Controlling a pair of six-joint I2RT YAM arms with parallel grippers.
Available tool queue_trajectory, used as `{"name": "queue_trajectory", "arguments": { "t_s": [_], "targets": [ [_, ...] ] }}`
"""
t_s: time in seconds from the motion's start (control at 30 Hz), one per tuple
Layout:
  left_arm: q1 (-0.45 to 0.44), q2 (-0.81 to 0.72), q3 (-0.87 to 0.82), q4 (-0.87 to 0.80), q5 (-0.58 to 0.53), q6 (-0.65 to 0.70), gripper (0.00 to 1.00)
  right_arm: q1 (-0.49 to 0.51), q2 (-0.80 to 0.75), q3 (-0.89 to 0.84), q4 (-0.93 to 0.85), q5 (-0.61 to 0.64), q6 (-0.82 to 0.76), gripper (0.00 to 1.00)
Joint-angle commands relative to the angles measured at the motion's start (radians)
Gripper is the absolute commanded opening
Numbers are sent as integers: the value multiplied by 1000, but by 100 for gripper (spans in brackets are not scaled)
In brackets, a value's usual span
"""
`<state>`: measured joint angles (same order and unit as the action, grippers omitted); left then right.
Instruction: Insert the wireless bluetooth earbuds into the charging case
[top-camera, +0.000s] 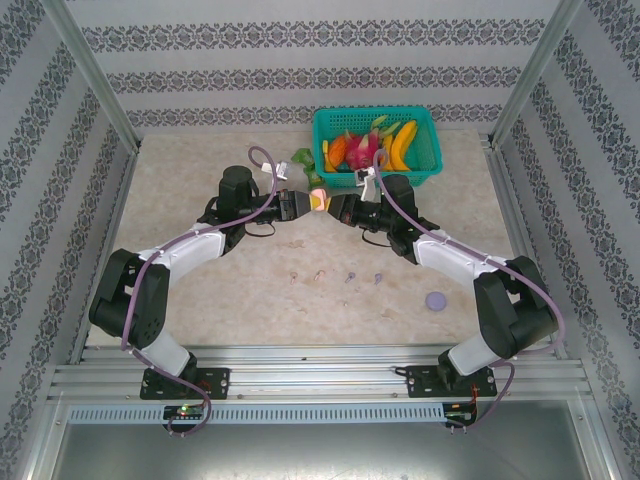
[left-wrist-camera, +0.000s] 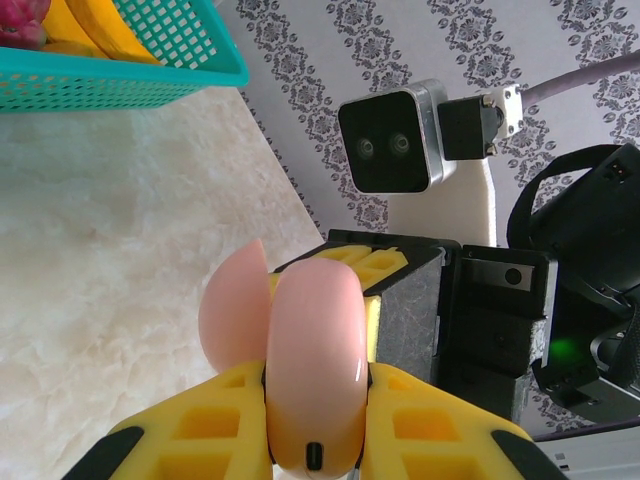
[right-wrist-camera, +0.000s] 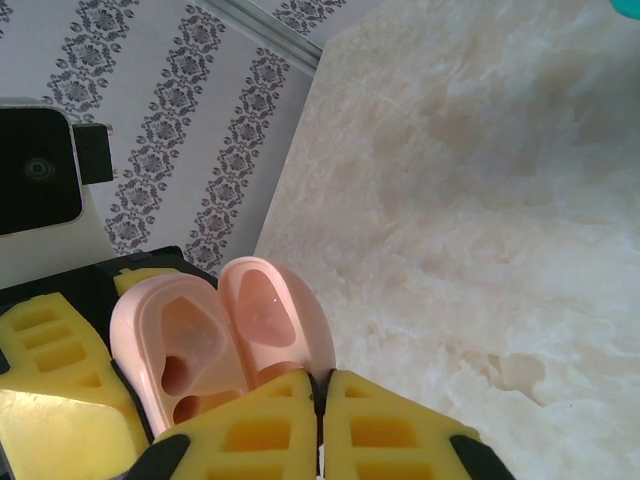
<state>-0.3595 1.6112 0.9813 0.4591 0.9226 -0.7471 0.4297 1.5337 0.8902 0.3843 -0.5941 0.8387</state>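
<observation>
The pink charging case (top-camera: 318, 200) hangs in the air between both grippers, above the table's middle. In the left wrist view my left gripper (left-wrist-camera: 317, 378) is shut on the case body (left-wrist-camera: 312, 360), and the lid (left-wrist-camera: 232, 312) swings out to the left. The right wrist view has my right gripper (right-wrist-camera: 320, 385) shut on the edge of the open lid (right-wrist-camera: 272, 315); the body's sockets (right-wrist-camera: 185, 350) are empty. Two pale pink earbuds (top-camera: 293, 277) (top-camera: 320, 275) and two purple earbuds (top-camera: 350, 278) (top-camera: 379, 279) lie in a row on the table nearer the bases.
A round purple case (top-camera: 436, 300) lies shut on the table at front right. A teal basket (top-camera: 432, 150) of toy fruit stands at the back, just behind the right arm. Patterned walls enclose the table on three sides.
</observation>
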Motion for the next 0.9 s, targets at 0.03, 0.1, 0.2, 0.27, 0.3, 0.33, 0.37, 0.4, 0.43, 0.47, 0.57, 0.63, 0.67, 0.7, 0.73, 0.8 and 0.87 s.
{"name": "queue_trajectory", "arguments": {
  "t_s": [0.03,0.1,0.2,0.27,0.3,0.33,0.37,0.4,0.43,0.47,0.57,0.63,0.67,0.7,0.73,0.8,0.87],
  "targets": [
    [-8,8,-3,36,30,-14,8,0,-4,35,8,-10,-12,5],
    [-7,8,-2,29,29,-11,13,0,-7,36,3,-10,-15,3],
    [-7,6,2,18,19,-8,24,-1,-16,36,-8,-4,-20,2],
    [-8,2,2,11,7,-3,36,-3,-23,35,-17,2,-24,2],
    [-8,-2,3,0,-1,2,42,-5,-26,34,-22,5,-27,2],
    [-8,-6,7,-9,-7,8,49,-6,-30,33,-27,6,-28,2],
    [-8,-12,12,-22,-12,16,56,-9,-32,33,-34,9,-32,2],
    [-6,-20,18,-45,-21,29,65,-13,-36,33,-41,11,-36,1],
    [-6,-29,27,-68,-29,44,72,-16,-38,33,-47,11,-40,1],
    [-5,-38,38,-99,-37,63,81,-20,-42,33,-57,13,-46,0],
    [2,-70,86,-222,-66,132,100,-32,-57,34,-100,13,-81,0],
    [3,-84,146,-344,-83,202,100,-40,-68,32,-129,13,-108,0],
    [2,-86,187,-416,-94,245,100,-45,-73,30,-144,13,-122,0],
    [3,-85,223,-487,-104,285,100,-51,-79,27,-160,13,-137,0],
    [3,-84,258,-544,-118,320,100,-57,-84,26,-172,14,-148,0],
    [3,-73,341,-665,-142,385,100,-69,-96,29,-208,17,-181,0],
    [4,-52,427,-766,-166,435,100,-75,-110,40,-256,29,-224,0]
  ]
}}
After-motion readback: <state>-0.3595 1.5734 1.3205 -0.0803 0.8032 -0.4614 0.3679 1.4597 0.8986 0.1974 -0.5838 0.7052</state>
